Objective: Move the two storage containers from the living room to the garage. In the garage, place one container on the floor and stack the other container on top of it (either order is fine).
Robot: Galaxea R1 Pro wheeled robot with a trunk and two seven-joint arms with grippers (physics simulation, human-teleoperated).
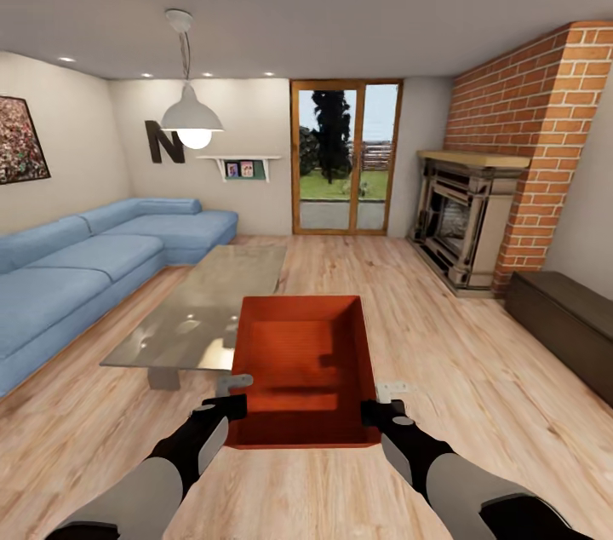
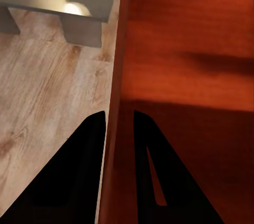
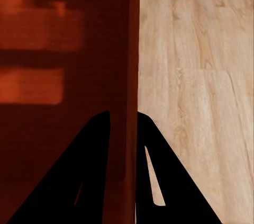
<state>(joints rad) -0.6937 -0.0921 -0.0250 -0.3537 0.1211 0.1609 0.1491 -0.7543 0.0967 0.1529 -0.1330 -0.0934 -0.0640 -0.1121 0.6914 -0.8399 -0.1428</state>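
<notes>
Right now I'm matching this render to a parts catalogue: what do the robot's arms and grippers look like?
Both arms have light grey rounded forearm shells ending in glossy black wrists. The left gripper and right gripper carry small pale grey metal end pieces. In the wrist views the fingers are plain black tapering wedges. No cables or markings show.

Open plank floor (image 1: 443,336) lay ahead on the right toward the fireplace (image 1: 460,221); the glass low table (image 1: 213,293) and blue sofa (image 1: 77,267) blocked the left.
</notes>
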